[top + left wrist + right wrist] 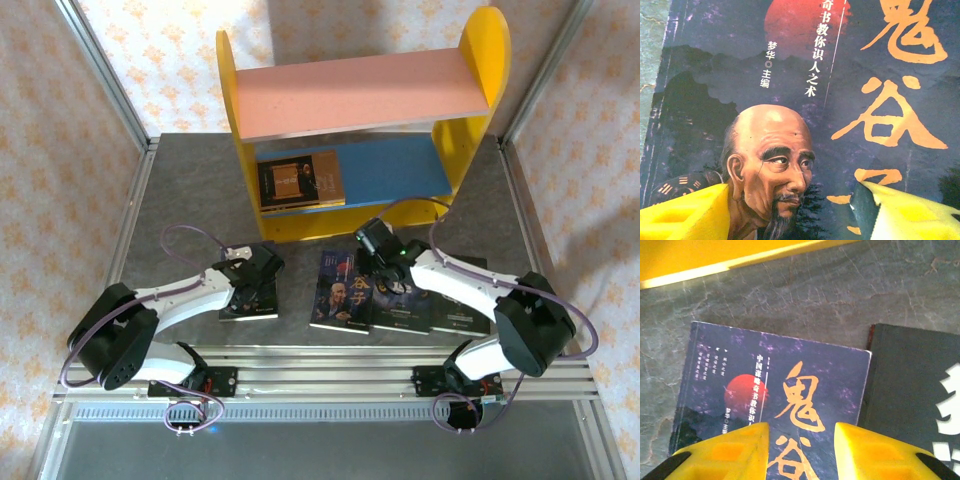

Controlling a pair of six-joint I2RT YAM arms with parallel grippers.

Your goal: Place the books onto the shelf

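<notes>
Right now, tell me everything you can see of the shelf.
The shelf looks like painted wood: two rounded yellow side panels, a pink upper board, a blue lower board and a yellow front strip at the base. It stands upright at the far side of the grey table. A tan book lies flat on the blue board's left part.

Robot lab cell: aluminium frame (330,362), patterned backdrop panels (60,150), grey tabletop (190,190).

White arms (188,291), blk joints, purple cables (190,228), yellow gripper fingers (725,452).
</notes>
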